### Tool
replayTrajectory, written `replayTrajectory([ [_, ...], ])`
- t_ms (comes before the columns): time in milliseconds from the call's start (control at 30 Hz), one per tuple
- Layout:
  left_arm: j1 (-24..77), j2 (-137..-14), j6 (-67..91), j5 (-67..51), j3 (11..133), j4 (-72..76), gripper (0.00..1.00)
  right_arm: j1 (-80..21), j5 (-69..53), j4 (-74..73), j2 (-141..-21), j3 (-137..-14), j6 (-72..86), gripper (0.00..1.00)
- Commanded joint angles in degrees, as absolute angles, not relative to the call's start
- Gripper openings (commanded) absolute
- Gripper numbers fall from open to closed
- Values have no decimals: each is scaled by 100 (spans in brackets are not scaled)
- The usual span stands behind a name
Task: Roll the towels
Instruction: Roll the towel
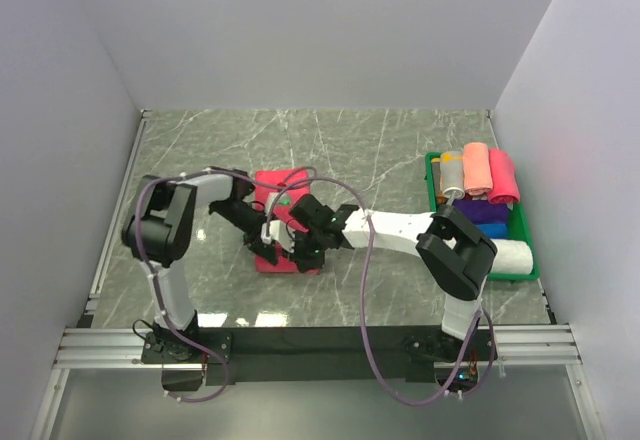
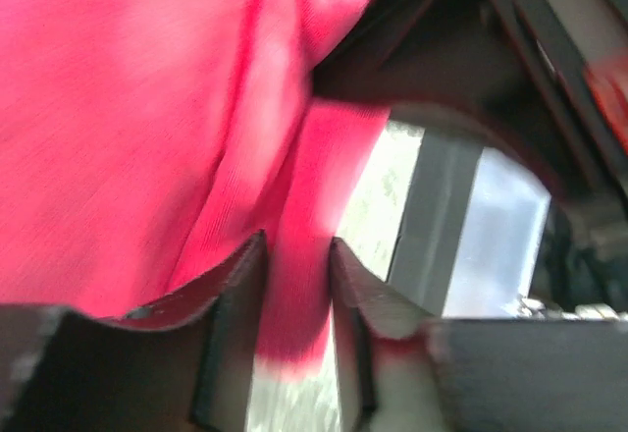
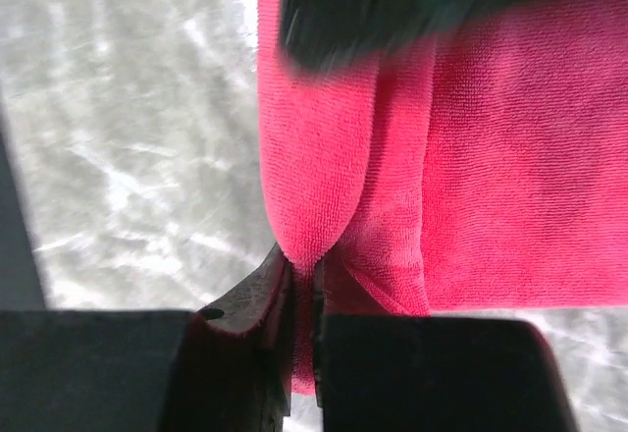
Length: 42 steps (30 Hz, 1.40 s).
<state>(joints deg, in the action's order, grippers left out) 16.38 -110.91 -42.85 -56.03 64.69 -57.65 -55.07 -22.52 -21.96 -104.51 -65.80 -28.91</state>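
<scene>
A crimson-red towel point(image 1: 281, 200) lies on the marble table left of centre, its near end folded up. My left gripper point(image 1: 262, 247) is at the towel's near left corner, partly open around a fold of the red towel point(image 2: 294, 245). My right gripper point(image 1: 306, 252) is at the near right corner, pinched shut on the towel's edge point(image 3: 324, 157). The two grippers sit close together over the near end, and the arms hide much of the cloth. Rolled towels point(image 1: 478, 170) in salmon, pink, blue and white lie in the green tray point(image 1: 431, 175).
The green tray stands at the right edge of the table, near the right arm's elbow point(image 1: 455, 250). Grey walls close in the table on the left, back and right. A metal rail point(image 1: 300, 340) runs along the near edge.
</scene>
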Motion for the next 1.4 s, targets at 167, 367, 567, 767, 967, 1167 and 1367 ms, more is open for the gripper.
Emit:
replayTrajectory([
  [167, 118, -9784, -4588, -5343, 6407, -5905, 46, -5089, -4093, -4375, -11135, -7477, -2567, 0],
  [367, -448, -8203, -5062, -4968, 5821, -5934, 55, -4694, -4929, -5403, -12233, -8551, -2584, 0],
  [567, 269, -6067, -5063, -3782, 4494, -5099, 59, -4509, -5308, -6256, -13297, -9561, -2716, 0],
  [767, 2520, -4650, -4562, -2673, 3534, -3879, 70, -4421, -5563, -7057, -14334, -10511, -2725, 0],
  [967, 4059, -5035, -4430, -1847, 3603, -3472, 68, -4280, -5861, -7215, -14765, -10819, -2610, 0],
  [1167, 4956, -5677, -4710, -1285, 3542, -2954, 66, -4201, -6100, -7356, -15055, -11030, -2523, 0],
  [1367, 5054, -6284, -4825, -862, 3411, -2304, 63, -4175, -6205, -7216, -15091, -11048, -2356, 0],
])
